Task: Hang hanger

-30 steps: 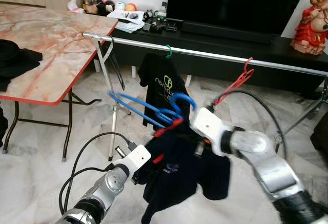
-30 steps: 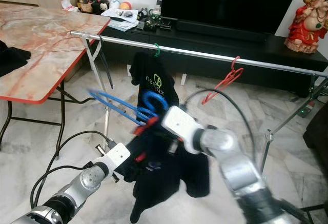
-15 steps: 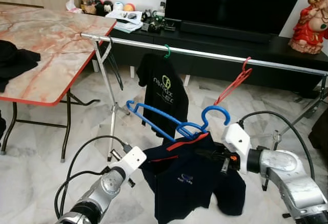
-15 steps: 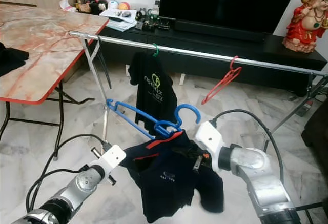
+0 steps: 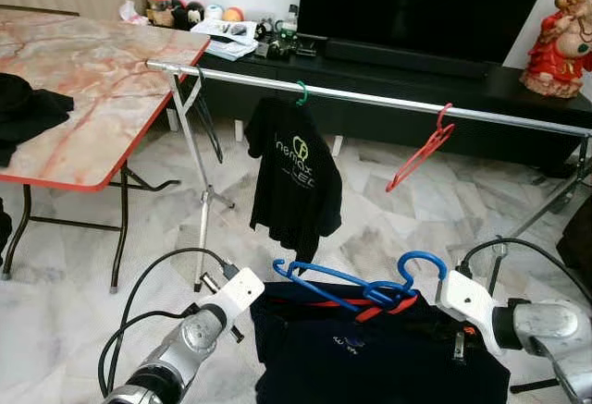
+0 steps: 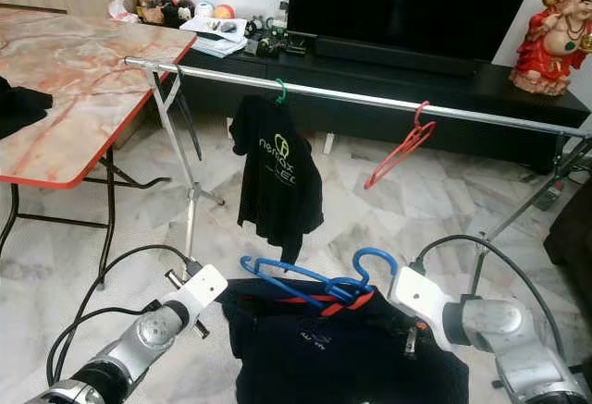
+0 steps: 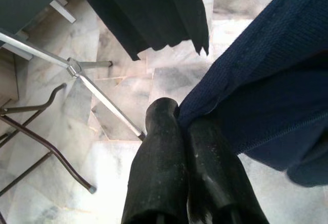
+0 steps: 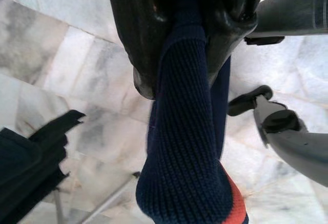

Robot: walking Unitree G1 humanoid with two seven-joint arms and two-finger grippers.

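- Left eye view: I've got the navy shirt [image 5: 370, 353] stretched flat between both arms, low and in front of the rail [image 5: 370, 99]. The blue hanger [image 5: 356, 286] lies across its collar with the hook pointing up toward the right arm, so the task's thing is not on the rail yet. Holding the 2 shoulders apart keeps the collar open, my guess is so the hanger can seat inside.
- Right eye view: same scene. The black shirt [image 6: 276, 173] hangs from a green hook and an empty red hanger [image 6: 400, 153] sits further right along the rail; between them looks like free space for this one. The marble table [image 6: 74, 80] stands at left with dark cloth on it, TV console behind.
- Left wrist view: left gripper [image 7: 179, 126] has its 2 black fingers pressed together, pinching the navy shirt's edge at the tips. Black shirt hem and a rack leg show beyond, over tile floor.
- Right wrist view: right gripper [image 8: 179, 55] is clamped on a fold of navy knit with an orange-red trim, cloth bulging out between the fingers. Grip looks firm; I judge the next job is getting the hanger's left end into the shirt.
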